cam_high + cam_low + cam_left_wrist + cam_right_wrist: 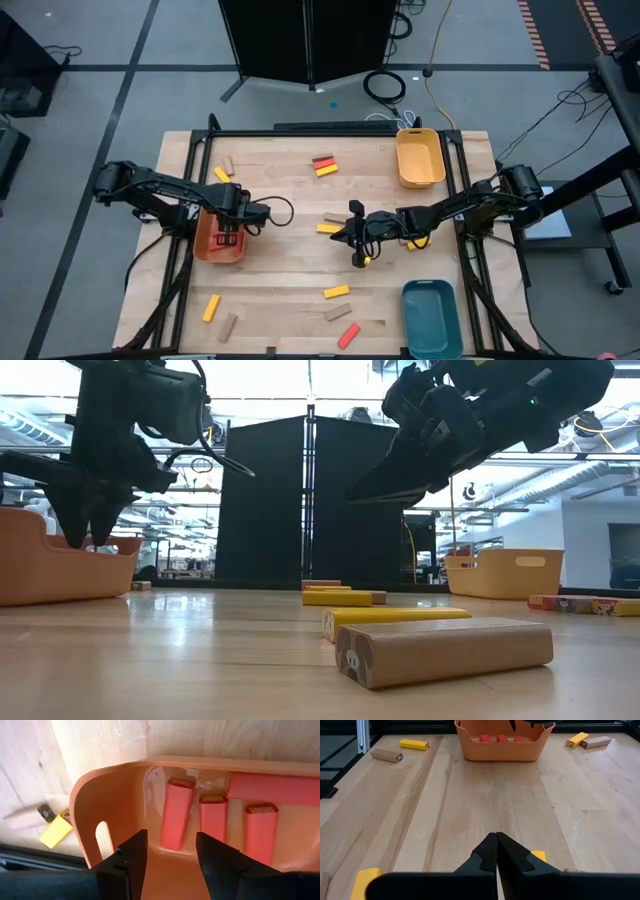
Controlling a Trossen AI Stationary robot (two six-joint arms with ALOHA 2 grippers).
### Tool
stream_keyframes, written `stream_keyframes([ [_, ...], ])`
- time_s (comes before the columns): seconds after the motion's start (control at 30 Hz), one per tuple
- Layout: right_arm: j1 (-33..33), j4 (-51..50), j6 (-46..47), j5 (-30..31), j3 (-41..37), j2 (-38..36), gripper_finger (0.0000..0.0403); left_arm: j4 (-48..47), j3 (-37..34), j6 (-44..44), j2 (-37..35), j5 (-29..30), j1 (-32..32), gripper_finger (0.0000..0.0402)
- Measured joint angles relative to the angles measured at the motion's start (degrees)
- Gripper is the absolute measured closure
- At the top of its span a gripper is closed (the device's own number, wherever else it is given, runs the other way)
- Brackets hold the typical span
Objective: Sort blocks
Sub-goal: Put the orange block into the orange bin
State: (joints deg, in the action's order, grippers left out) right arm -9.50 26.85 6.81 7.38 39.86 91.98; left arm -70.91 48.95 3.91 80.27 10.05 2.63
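Four red blocks are lying inside the orange tray at the counter's left side, grouped by colour, while my left gripper is hanging over them with fingers parted and empty, and my right gripper is hovering clenched, empty, mid-counter.

High view looks straight down, low view level across the table; wrist cameras sit close, both seeing the orange tray.

Red blocks lie flat in the tray; others scattered on the table.
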Motion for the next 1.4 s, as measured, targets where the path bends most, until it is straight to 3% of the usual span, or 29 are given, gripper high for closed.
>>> stream_keyframes([
  [0.23, 0.0, -0.1, 0.0, 0.0, 0.0, 0.0, 0.0403, -0.1, 0.6, 4.7, 0.0, -1.7, 0.0, 0.0234],
  [0.5, 0.0, -0.3, 0.0, 0.0, 0.0, 0.0, 0.0403, 2.7, 6.7, 11.1, 0.0, -5.4, 3.2, 0.0234],
  [0.77, 0.0, -7.1, 2.3, 0.1, 0.0, -0.9, 0.0403, 27.0, 8.4, 19.0, 0.0, -5.6, 14.2, 0.0234],
  [0.93, -1.4, -9.1, 3.1, 0.1, 0.0, -1.7, 0.0403, 42.8, 8.4, 26.4, 1.8, -0.4, 22.0, 0.0234],
  [1.17, -7.3, -10.8, 3.8, 0.0, 0.0, -1.7, 0.0403, 70.0, 11.0, 28.9, 13.4, 7.5, 30.4, 0.0234],
  [1.4, -13.4, -12.1, 6.5, 0.0, 0.0, -1.7, 0.0403, 71.2, 31.1, 33.5, 33.0, 9.8, 33.2, 0.0234],
])
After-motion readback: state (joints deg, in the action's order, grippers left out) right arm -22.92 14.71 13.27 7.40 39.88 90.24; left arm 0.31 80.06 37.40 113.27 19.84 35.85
